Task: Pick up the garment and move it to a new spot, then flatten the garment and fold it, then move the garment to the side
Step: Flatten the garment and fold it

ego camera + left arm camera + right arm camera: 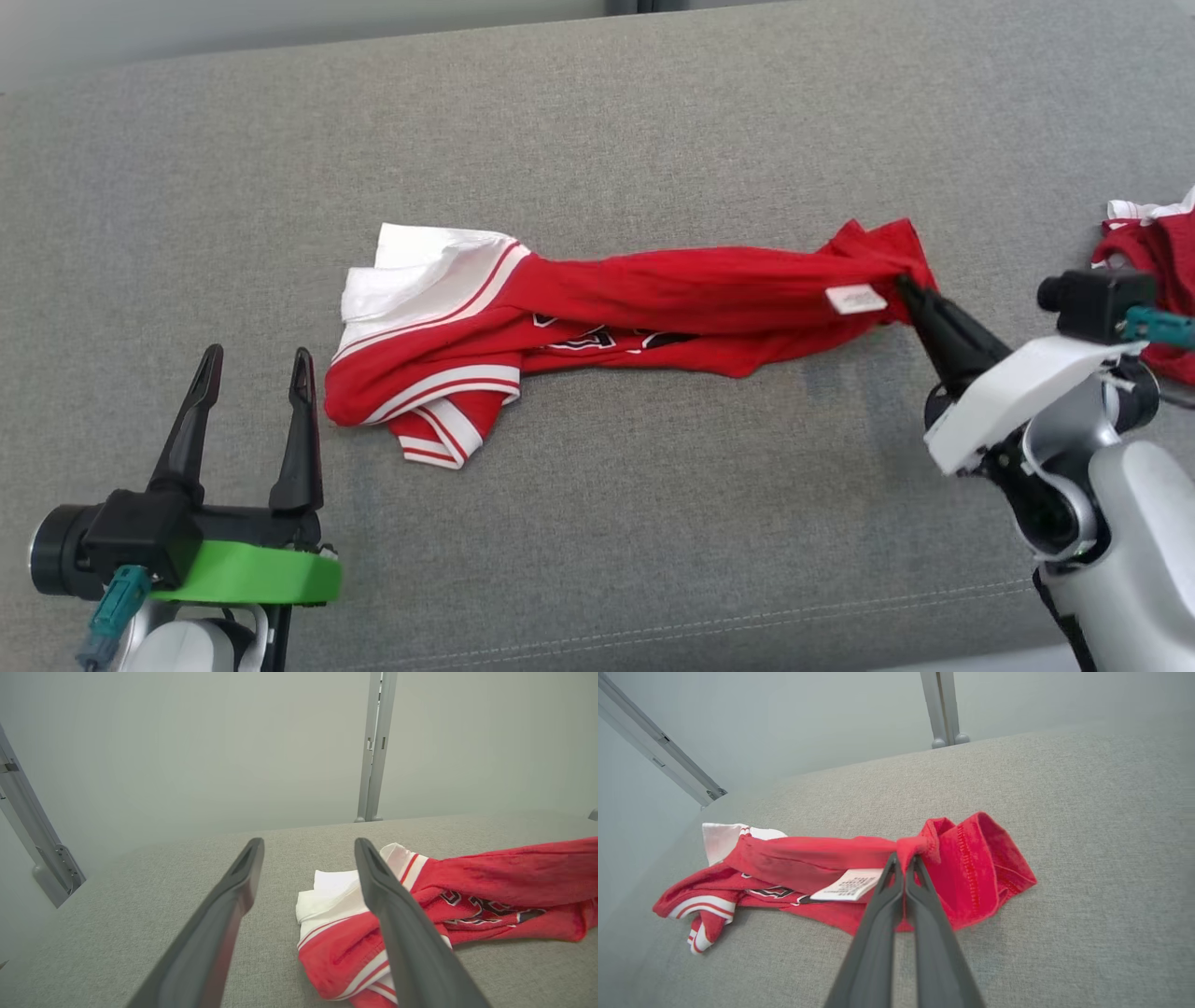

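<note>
A red garment (672,299) with white sleeves and striped trim lies stretched in a long bunched strip across the grey fabric surface (597,523). My right gripper (907,287) is shut on its right end, beside a small white label (855,299); the right wrist view shows the garment (822,863) pinched at the tips of that gripper (903,858). My left gripper (257,359) stands open just left of the garment's white-striped left end, holding nothing. In the left wrist view the open gripper (308,845) frames the garment's left end, with the rest (467,891) to its right.
Another red and white cloth (1153,271) lies at the right edge of the surface, behind my right wrist. A pale wall with grey metal posts (376,746) rises beyond the far edge. A stitched seam (747,621) runs along the near part of the surface.
</note>
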Robot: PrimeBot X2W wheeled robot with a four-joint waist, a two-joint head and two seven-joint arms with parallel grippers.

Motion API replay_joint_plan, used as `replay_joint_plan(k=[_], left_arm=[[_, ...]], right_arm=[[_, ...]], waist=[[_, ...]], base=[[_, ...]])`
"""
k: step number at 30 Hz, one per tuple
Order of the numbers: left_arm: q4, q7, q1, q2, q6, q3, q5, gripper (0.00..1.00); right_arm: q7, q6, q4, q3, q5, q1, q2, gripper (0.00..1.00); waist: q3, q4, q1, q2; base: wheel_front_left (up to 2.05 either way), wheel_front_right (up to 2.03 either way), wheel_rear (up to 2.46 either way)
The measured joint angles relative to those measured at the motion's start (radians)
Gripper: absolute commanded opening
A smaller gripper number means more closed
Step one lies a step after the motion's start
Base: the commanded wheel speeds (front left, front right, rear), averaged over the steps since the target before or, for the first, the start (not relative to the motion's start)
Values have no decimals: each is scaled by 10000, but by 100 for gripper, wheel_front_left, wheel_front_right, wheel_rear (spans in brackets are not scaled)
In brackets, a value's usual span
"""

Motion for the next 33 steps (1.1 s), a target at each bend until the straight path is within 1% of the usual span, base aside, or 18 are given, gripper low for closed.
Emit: replay_joint_plan(k=[1,2,3,5,9,11,15,16,17,21,25,27,33], left_arm=[[6,2,-44,-10,-31,-12,2,100],[13,0,-99,-27,-56,-36,13,100],[13,0,-99,-27,-56,-36,13,100],[42,0,-250,-69,-128,-84,73,100],[104,0,-539,-253,-249,-228,134,100],[169,0,-673,-316,-328,-307,174,100],[288,0,-777,-447,-410,-328,245,100],[324,2,-779,-483,-424,-314,253,100],[339,0,-781,-527,-458,-313,263,100],[401,0,-788,-594,-508,-245,326,100],[454,0,-802,-627,-593,-165,378,100],[460,0,-804,-629,-627,-117,420,100],[479,0,-773,-616,-673,10,529,100]], right_arm=[[71,-2,159,-153,265,-219,17,0],[153,0,407,-224,324,-451,-15,0],[153,0,407,-224,324,-451,-15,0],[188,-4,995,-372,428,-894,-65,0],[165,-2,2378,-205,487,-1866,-272,0],[-63,-2,3116,-19,291,-2289,-453,0],[-635,-2,4422,221,236,-2962,-539,0],[-863,-2,4677,230,257,-3083,-522,34],[-1062,-2,4953,230,328,-3205,-491,100],[-1847,0,5873,314,493,-3511,-387,100],[-2564,-2,6312,347,890,-3559,-345,100],[-2828,-2,6301,382,1208,-3526,-347,100],[-3664,-2,5440,479,1967,-2430,-500,100]], waist=[[45,10,0,0],[92,30,0,0],[92,30,0,0],[173,108,0,0],[355,344,0,0],[451,490,1,0],[618,782,1,0],[657,840,1,0],[693,890,1,0],[788,976,1,0],[733,890,1,0],[690,816,1,0],[495,498,1,0]], base=[[0,0,0],[0,0,0],[0,0,0],[0,0,0],[0,0,0],[0,0,0],[0,0,0],[0,0,0],[0,0,0],[0,0,0],[0,0,0],[0,0,0],[0,0,0]])
